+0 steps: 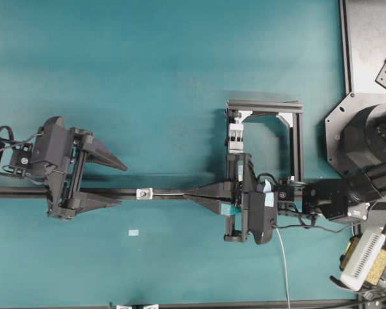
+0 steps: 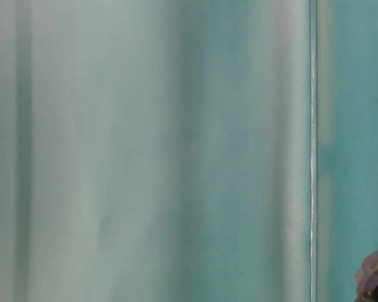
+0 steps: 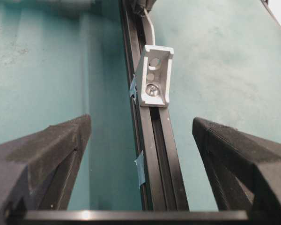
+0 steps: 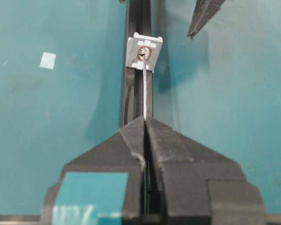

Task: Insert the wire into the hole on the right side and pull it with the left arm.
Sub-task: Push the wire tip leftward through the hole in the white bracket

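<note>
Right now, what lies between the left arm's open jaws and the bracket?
Only the black rail with two blue tape bits, in the left wrist view. No wire has emerged past the bracket toward the left gripper.

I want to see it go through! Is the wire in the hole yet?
Cannot tell: the wire reaches the hole, nothing showing past it.

Looking straight down from high up on the whole desk [image 1: 180, 64]. Low side view, very close, all blurry. Two wrist views, close, facing each other, both showing the bracket [image 3: 153, 76] on the rail [image 3: 159, 154].
</note>
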Robot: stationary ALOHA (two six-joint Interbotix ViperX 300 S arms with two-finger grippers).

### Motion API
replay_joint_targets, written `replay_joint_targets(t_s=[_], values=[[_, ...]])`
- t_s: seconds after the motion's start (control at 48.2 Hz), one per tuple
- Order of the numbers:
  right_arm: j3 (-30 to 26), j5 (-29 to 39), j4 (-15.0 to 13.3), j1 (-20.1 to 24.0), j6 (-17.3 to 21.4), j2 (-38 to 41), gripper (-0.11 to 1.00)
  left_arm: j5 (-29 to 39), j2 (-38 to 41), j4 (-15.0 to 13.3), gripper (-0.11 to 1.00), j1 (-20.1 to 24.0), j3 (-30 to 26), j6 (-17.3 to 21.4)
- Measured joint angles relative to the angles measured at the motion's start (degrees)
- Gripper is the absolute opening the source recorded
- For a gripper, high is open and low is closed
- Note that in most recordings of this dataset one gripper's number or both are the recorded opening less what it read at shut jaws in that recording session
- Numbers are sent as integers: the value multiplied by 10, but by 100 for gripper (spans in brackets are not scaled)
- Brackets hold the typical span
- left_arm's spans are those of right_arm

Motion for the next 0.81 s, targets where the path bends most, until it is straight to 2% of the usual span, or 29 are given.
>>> replay_joint_targets(t_s=[0.809], values=[[-19,-14,0,-1,-4,25,1,0,0,0,78,-1,-3,1]])
